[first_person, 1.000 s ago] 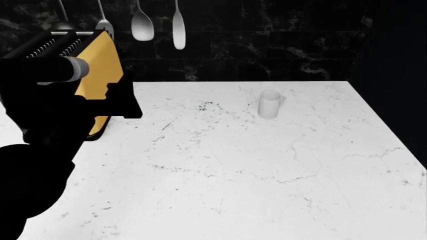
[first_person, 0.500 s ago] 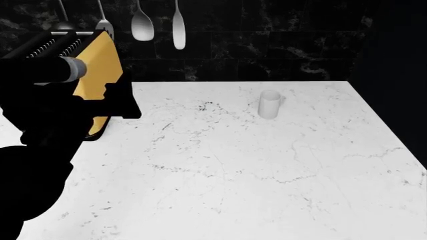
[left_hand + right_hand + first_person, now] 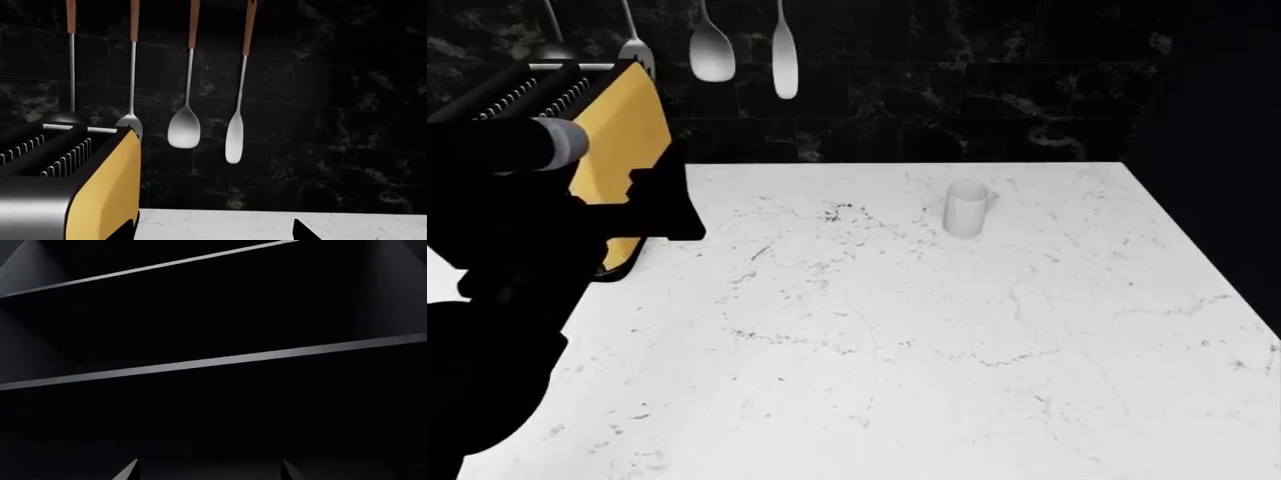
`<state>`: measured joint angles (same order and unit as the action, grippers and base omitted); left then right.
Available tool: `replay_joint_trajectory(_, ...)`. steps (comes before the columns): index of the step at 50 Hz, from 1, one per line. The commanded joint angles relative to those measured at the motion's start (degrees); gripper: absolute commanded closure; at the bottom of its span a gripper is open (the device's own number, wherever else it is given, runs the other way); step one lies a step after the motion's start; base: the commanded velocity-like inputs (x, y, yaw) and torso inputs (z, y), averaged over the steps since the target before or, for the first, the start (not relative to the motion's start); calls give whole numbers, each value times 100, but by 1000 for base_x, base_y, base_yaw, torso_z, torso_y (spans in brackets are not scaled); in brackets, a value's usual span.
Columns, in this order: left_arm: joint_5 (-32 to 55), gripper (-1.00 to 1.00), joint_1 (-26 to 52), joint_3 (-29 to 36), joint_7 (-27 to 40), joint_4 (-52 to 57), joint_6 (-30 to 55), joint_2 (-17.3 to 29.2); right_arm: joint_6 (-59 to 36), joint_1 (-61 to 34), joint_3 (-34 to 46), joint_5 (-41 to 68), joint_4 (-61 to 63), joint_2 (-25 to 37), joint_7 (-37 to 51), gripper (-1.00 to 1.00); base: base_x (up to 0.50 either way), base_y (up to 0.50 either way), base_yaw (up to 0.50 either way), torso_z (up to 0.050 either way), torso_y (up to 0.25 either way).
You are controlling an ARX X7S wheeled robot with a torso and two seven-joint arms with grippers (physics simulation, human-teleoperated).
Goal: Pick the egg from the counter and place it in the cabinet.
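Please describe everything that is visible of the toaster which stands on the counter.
The toaster has a yellow-orange side panel and a black top and end, with two long slots lined by thin wire guides. It stands upright at the back of the white marble counter, by the dark tiled wall, below the hanging utensils. In the head view the dark left arm covers its lower part; contact cannot be judged.
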<state>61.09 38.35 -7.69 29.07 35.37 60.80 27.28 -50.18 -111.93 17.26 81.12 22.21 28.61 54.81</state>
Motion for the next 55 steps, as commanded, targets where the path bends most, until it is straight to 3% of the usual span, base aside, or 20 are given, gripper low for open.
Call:
replay_joint_trajectory(1,79,-100,-50,-30,86,77,-2,2,205,412,-189,-67,861,217,290,-100,0,0,0,0,0)
replay_joint_trajectory(22,300,-100,-69,-87,279,206,73,45,418,1385,-513,204,2026,624,1019,-100,0,0,0,0,0)
replay_joint_trajectory(55,510,-100,-277,-189,422,406,-4,94,821,2551,-547,2351,3032,1258,2886,-100,0,0,0,0,0)
